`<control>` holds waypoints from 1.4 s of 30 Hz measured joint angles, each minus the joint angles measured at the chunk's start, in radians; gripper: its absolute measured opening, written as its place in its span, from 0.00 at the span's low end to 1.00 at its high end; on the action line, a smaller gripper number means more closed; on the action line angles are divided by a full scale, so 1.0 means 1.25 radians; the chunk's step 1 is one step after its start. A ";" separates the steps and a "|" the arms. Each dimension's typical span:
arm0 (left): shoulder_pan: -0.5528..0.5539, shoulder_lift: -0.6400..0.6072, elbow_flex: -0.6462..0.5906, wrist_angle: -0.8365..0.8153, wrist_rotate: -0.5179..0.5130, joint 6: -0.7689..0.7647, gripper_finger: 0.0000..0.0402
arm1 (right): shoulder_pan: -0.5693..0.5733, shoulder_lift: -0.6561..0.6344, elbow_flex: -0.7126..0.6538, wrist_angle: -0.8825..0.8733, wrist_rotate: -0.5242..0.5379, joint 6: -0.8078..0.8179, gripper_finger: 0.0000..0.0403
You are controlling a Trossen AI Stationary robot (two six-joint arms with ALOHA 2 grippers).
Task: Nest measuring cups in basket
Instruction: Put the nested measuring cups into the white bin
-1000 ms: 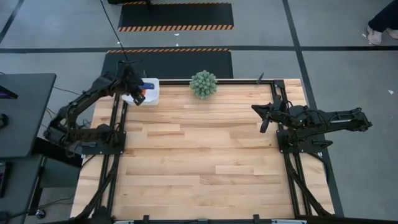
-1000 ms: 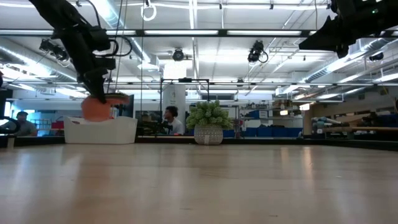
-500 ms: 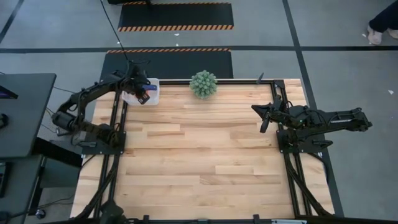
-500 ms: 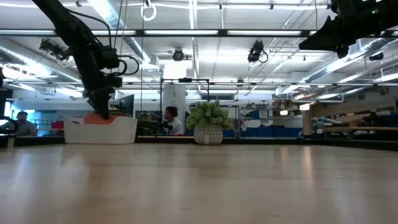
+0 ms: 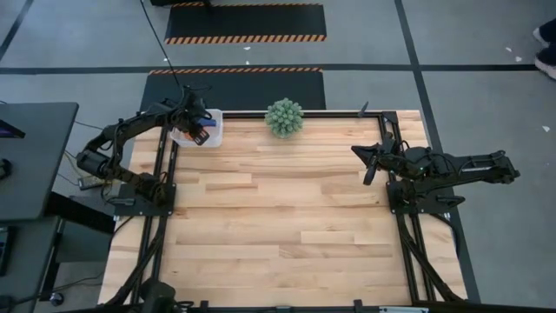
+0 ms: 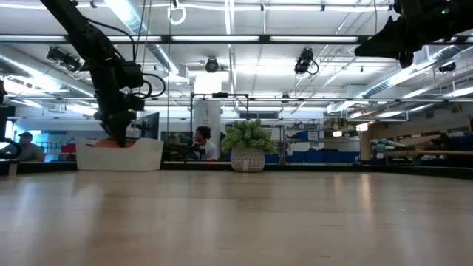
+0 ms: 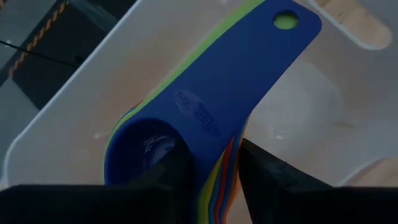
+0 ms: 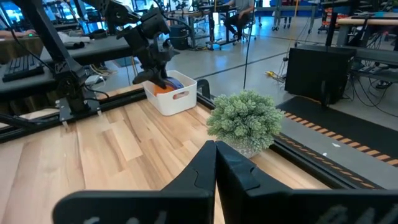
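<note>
Upper left of high view: left gripper [image 5: 196, 130], fingers straddling the nested measuring cups [image 7: 211, 106] inside the basket [image 5: 214, 136]; handles point away. Grip indeterminate.

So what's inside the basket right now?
The nested cups, blue on top with green, yellow, red and orange edges showing beneath. The left tool covers part of the stack; the basket floor under it is hidden.

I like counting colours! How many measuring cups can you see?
At least 6, by edge colours: blue on top, then green, yellow, red and orange with more blue between, all stacked together in the white basket. More may hide underneath.
</note>
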 joint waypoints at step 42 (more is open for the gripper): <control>-0.010 0.014 0.001 0.010 0.004 -0.018 0.32 | 0.000 0.000 0.000 0.036 -0.001 -0.009 0.03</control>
